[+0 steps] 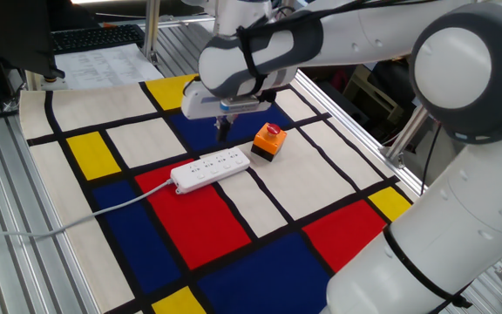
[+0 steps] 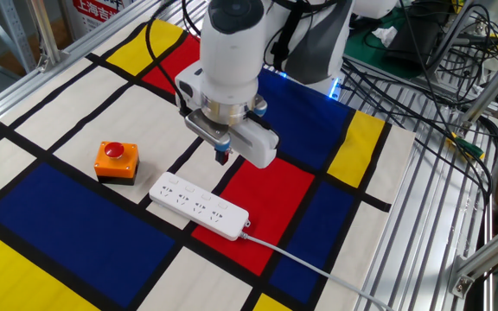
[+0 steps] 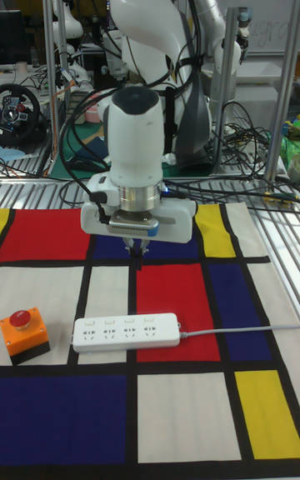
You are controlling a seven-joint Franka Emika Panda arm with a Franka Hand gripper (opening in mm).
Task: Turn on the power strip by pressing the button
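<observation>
The white power strip [image 1: 210, 167] lies flat on the patterned mat, seen from the other side too [image 2: 199, 206] and front-on in the tall view [image 3: 127, 332]. Its pale grey cord [image 3: 233, 330] leaves one end. The button is too small to tell apart from the white top face at that corded end. My gripper [image 2: 222, 156] points straight down, fingers shut into one narrow tip with nothing held. It hangs above the mat just behind the strip [image 3: 138, 257], clear of it [image 1: 224, 131].
An orange-and-black box with a red mushroom button [image 1: 268, 141] stands just off the strip's cordless end [image 2: 117, 161] [image 3: 23, 332]. The cord trails off across the mat [image 1: 77, 220] to the metal table edge. Cables and frame posts [image 2: 456, 104] crowd the table's side.
</observation>
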